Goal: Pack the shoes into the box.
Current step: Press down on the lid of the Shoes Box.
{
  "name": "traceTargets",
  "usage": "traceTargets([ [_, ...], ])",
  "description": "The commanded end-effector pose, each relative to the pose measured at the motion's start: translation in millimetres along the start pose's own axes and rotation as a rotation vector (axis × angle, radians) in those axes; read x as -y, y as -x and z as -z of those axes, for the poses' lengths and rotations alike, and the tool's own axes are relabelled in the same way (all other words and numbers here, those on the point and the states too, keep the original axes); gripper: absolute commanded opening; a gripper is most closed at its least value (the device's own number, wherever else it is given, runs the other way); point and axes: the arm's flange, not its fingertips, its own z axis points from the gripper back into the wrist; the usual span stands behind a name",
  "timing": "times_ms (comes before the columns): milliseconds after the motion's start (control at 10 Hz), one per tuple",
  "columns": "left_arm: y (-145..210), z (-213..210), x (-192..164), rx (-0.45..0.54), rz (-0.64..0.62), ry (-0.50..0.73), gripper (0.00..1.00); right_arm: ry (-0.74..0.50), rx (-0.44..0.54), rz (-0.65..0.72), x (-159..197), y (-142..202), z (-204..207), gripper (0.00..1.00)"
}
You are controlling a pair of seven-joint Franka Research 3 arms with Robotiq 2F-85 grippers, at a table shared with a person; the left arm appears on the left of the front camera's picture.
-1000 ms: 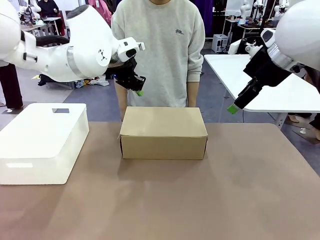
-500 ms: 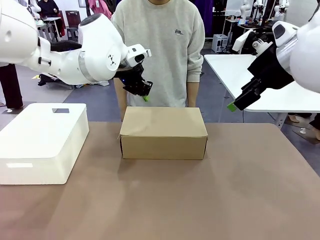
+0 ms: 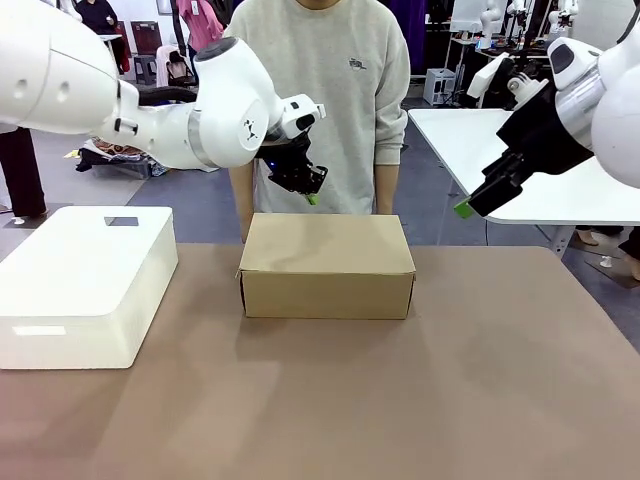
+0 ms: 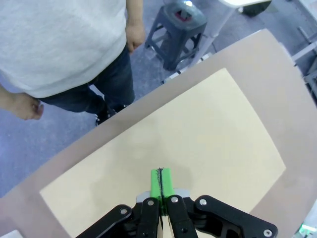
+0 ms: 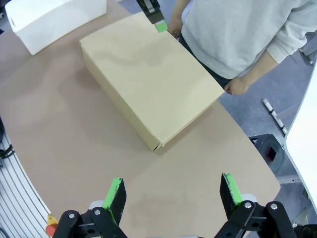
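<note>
The brown cardboard box [image 3: 327, 262] sits shut on the table's middle, its flat lid [image 4: 168, 148] down; it shows too in the right wrist view as the box [image 5: 148, 82]. The shoes are partly in view. My left gripper [image 3: 313, 198] hangs shut just above the lid's far edge, green pads [image 4: 161, 182] pressed together with nothing between them; the left gripper [image 5: 159, 26] is seen over the far edge. My right gripper [image 3: 464, 211] floats high to the right of the box, open, with its green fingers [image 5: 115, 198] wide apart and empty.
A large white plastic bin [image 3: 82, 283] stands at the table's left. A person in a grey sweatshirt [image 3: 320, 90] stands behind the box, hands [image 5: 237, 85] down at the sides. A white table [image 3: 530, 170] is at back right and a stool [image 4: 178, 25] beyond the table edge.
My left gripper has swung rightward and slightly down, from over the left part of the box to above its far edge. The right gripper has barely shifted.
</note>
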Motion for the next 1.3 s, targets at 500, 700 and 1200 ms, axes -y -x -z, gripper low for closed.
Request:
traceTargets([
  [500, -17, 63, -1, 0.004, -0.016, -0.055, 0.00, 0.003, -0.008, 0.020, -4, 0, 1, 1.00],
  [700, -15, 78, -3, -0.003, -0.009, -0.067, 0.00, 0.003, -0.008, 0.020, -4, 0, 1, 1.00],
  [1200, -12, 57, 2, -0.020, -0.033, -0.123, 0.00, 0.003, -0.008, 0.020, -4, 0, 1, 1.00],
])
